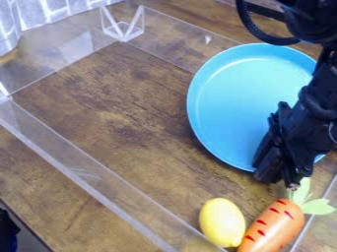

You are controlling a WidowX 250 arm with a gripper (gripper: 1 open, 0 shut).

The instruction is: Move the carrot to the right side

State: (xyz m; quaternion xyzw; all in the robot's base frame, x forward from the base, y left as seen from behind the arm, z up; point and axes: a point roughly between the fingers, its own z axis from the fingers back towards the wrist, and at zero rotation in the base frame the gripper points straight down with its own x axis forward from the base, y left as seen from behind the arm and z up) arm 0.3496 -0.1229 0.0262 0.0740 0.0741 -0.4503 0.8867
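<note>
The orange carrot (273, 226) lies at the bottom right edge of the view, with its pale green leaves (308, 200) pointing up and right. My black gripper (293, 180) hangs point-down just above the leaves, over the near rim of the blue plate (243, 89). Its fingertips are dark and close together, and I cannot make out a gap or a grip. The carrot rests on the wooden surface, and nothing is lifted.
A yellow lemon toy (222, 221) sits directly left of the carrot. Clear plastic walls (79, 167) frame the wooden surface on the left and front. A small clear plastic stand (125, 20) is at the back. The arm (316, 108) crosses the plate's right part.
</note>
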